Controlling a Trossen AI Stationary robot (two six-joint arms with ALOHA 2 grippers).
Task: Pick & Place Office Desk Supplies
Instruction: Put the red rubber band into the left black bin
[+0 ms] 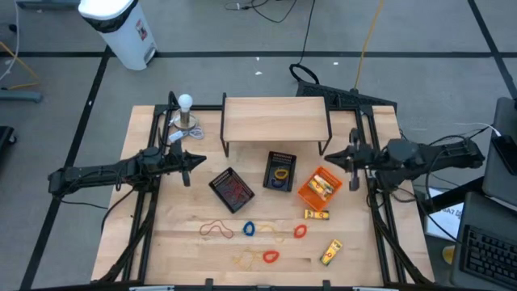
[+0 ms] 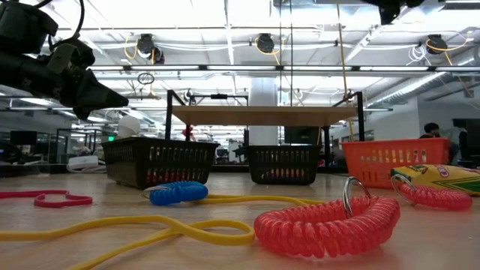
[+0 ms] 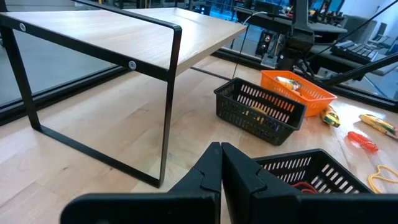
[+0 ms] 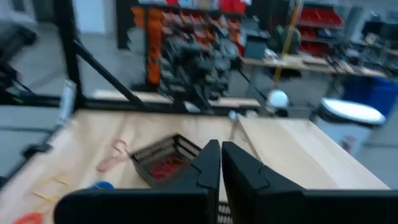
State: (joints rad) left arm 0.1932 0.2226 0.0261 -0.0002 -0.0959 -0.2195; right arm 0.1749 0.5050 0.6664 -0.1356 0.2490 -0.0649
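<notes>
From above, both arms hang beside the shelf [image 1: 275,120], while loops [image 1: 249,229] and packets [image 1: 331,251] lie loose on the surface's [image 1: 355,267] front, well apart from either. The left gripper [image 3: 221,163] and right gripper [image 4: 220,160] each show jaws pressed together, empty. Descending like that, an arm would likely just shove a thin loop aside.

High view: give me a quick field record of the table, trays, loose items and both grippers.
left gripper: shut, empty, beside the left black mesh tray
right gripper: shut, empty, by the orange tray
middle black mesh tray: holds a yellow loop
orange tray contents: yellow packets
wooden shelf: at the table's back, nothing on it
white ball on stand: back left
loose on table: blue coil, red coil, two yellow packets
</notes>
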